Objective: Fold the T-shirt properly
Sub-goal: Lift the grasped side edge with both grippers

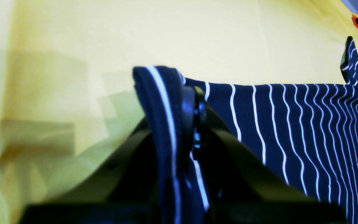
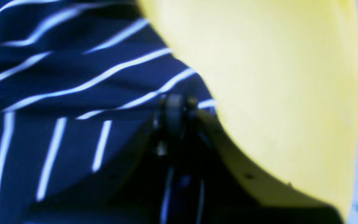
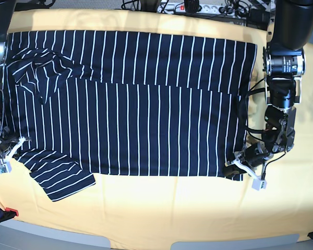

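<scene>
The navy pinstriped T-shirt (image 3: pixel 146 104) lies spread flat on the yellow cloth (image 3: pixel 161 208). One sleeve (image 3: pixel 41 70) is folded in at the back left. The other sleeve (image 3: pixel 62 177) sticks out at the front left. My left gripper (image 3: pixel 239 165) is shut on the shirt's front right corner. In the left wrist view its jaws (image 1: pixel 194 102) pinch a fold of the shirt (image 1: pixel 291 124). My right gripper (image 3: pixel 11 147) is shut on the shirt's left edge by the front sleeve. In the right wrist view it (image 2: pixel 176 109) clamps the shirt's edge (image 2: pixel 57 87).
A power strip and cables (image 3: pixel 198 7) lie along the back edge. A red clamp (image 3: pixel 10 212) sits at the front left corner. The grey table edge (image 3: pixel 146 245) runs along the front. Bare yellow cloth (image 1: pixel 197 37) stretches in front of the shirt.
</scene>
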Controlling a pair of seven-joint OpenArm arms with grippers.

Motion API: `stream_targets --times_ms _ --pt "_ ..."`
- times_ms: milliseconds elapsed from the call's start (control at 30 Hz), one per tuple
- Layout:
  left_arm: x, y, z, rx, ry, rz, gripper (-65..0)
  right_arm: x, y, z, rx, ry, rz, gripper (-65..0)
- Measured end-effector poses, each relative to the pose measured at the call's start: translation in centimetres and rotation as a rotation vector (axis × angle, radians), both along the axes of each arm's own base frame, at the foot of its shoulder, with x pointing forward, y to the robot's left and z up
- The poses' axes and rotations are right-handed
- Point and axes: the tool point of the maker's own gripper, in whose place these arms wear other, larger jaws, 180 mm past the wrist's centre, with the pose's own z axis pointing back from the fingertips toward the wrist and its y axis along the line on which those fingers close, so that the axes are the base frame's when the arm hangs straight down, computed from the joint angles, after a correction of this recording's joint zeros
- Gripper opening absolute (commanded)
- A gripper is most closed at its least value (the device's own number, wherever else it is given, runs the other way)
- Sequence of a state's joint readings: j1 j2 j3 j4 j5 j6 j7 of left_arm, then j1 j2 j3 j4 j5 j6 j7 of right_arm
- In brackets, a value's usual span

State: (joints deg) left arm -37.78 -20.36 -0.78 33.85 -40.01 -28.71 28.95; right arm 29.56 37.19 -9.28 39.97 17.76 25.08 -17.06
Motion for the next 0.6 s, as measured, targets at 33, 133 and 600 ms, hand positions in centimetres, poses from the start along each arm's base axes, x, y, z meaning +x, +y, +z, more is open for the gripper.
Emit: stream_targets --times_ms 33,133,600 --pt "0.0 0.0 0.0 0.0 0.0 0.0 -65.0 0.0 0.1 0.0 0.001 0.0 0.001 -65.0" --pt "0.2 0.0 0.3 -0.001 -0.006 0.0 -65.0 0.1 -0.5 0.1 -0.013 -0.009 -0.032 -65.0" --pt "3.0 -0.9 3.5 0.153 -0.114 -0.067 -65.0 2.5 -1.4 3.3 -0.029 -0.085 -0.077 -65.0"
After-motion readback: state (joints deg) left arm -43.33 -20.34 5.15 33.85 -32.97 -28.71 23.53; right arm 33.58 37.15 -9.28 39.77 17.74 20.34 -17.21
